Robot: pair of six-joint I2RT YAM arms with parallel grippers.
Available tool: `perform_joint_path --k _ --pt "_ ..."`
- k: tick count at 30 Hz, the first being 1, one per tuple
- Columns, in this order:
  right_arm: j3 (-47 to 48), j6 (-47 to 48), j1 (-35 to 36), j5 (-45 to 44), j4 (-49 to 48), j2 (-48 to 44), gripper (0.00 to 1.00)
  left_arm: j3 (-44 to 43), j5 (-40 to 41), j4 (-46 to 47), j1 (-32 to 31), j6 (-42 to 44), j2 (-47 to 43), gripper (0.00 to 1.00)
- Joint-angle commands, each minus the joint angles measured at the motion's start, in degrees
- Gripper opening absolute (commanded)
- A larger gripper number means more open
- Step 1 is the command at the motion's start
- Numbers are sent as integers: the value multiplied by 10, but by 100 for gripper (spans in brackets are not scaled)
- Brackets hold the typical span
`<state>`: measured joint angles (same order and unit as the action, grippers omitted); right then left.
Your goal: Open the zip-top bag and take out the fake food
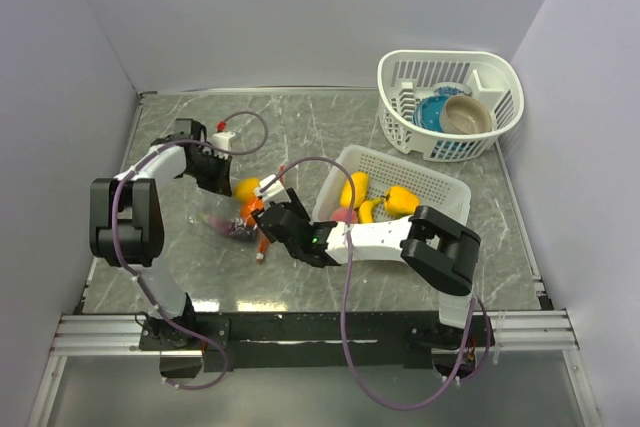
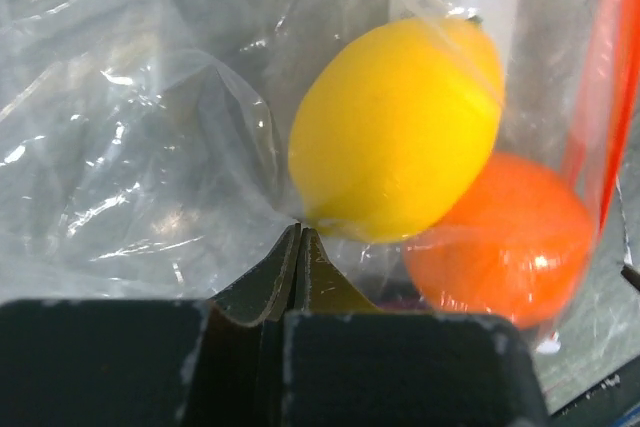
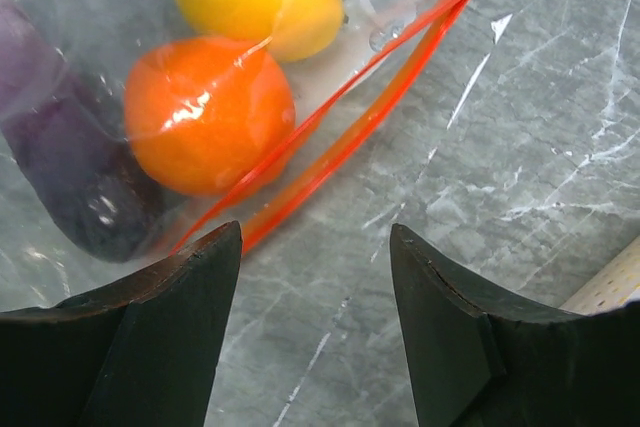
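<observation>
The zip-top bag (image 1: 222, 209) lies on the tabletop (image 1: 330, 127), left of the white mesh basket (image 1: 437, 187), with fake food (image 3: 205, 112) inside. The left claw (image 2: 300, 237) is fully closed, pinching the bag film. The right claw (image 3: 315, 237) stands open and empty beside the red zip strip (image 3: 370, 87).

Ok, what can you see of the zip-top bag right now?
The zip-top bag is thin, crinkled clear plastic lying on the grey table, its red-orange zip strip apparently parted. Inside sit a yellow fruit, an orange fruit and a dark purple piece. The left gripper is shut, pinching its plastic; the open right gripper hovers by the strip.
</observation>
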<state>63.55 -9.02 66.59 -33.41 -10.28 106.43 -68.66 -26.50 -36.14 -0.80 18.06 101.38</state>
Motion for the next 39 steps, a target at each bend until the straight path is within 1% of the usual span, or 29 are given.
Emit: perform_joint_path --k 1,11,13,14,15,18,21,29,35,39 --pt "0 26 1 -12 -25 27 68 -2 29 39 -25 -15 18 1" --pt "21 30 -3 3 -34 62 68 -21 65 56 -41 -20 43 1" --pt "30 27 -3 9 -32 68 71 -20 69 59 -48 -22 45 1" --pt "32 27 -1 18 -32 68 73 -17 70 63 -52 -23 46 1" --pt "34 29 0 22 -33 66 80 -14 71 64 -57 -23 45 1" --pt "30 38 6 45 -47 60 94 -10 76 67 -68 -25 46 1" --pt "30 41 7 59 -58 58 100 -9 74 66 -76 -25 46 1" --pt "60 33 10 92 -52 66 100 -3 65 57 -90 -22 36 1" --pt "111 11 9 100 -37 106 100 8 18 30 -102 -4 30 1" --pt "113 -9 8 109 -29 126 99 15 3 20 -102 0 15 1"
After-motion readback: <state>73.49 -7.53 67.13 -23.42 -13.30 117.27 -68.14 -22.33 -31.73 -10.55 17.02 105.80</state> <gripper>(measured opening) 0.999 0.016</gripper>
